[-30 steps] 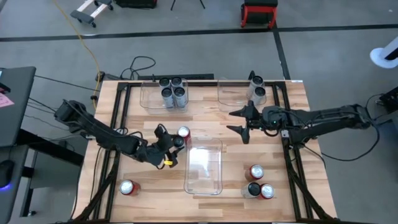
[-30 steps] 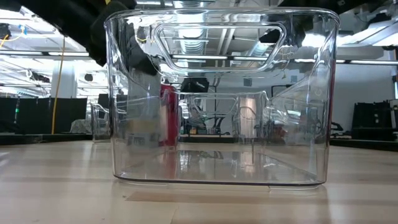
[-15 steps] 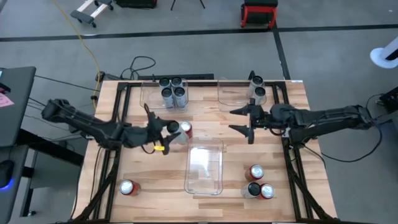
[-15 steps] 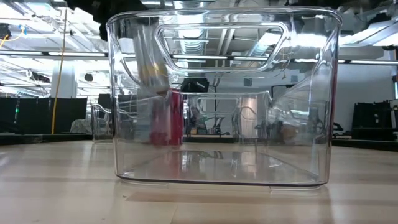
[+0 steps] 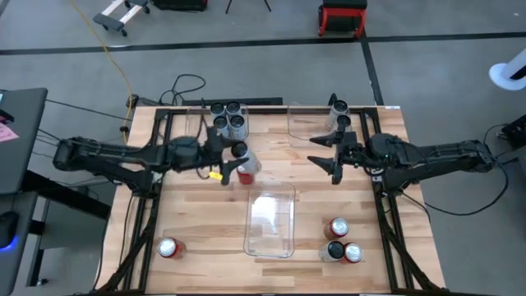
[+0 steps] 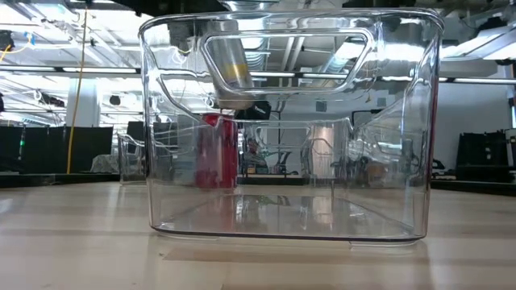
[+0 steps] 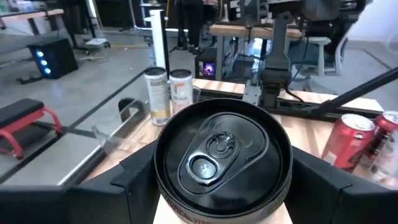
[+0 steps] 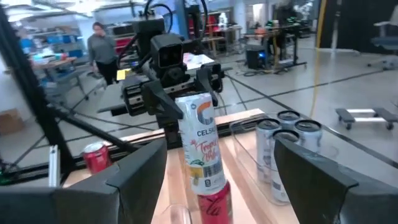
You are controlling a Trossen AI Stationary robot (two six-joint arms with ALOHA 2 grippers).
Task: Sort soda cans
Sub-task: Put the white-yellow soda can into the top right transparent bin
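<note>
Left fingers [image 5: 233, 162] carried slim can [image 5: 239, 151] toward back bin [image 5: 197, 123].

Left hand [image 7: 221, 186] fingers mostly hidden behind the held can [image 7: 222, 160], that can's body cut off by the left wrist view's lower edge, red can [image 6: 216, 150] in the low view warped through the clear bin [image 6: 403, 121], distant person [image 8: 99, 45] blurred.

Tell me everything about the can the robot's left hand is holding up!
The can is tall, slim and white, with colourful print on its side and a dark top with an unopened pull tab. The left gripper clamps it upright in the air, just above a red can on the wooden table.
</note>
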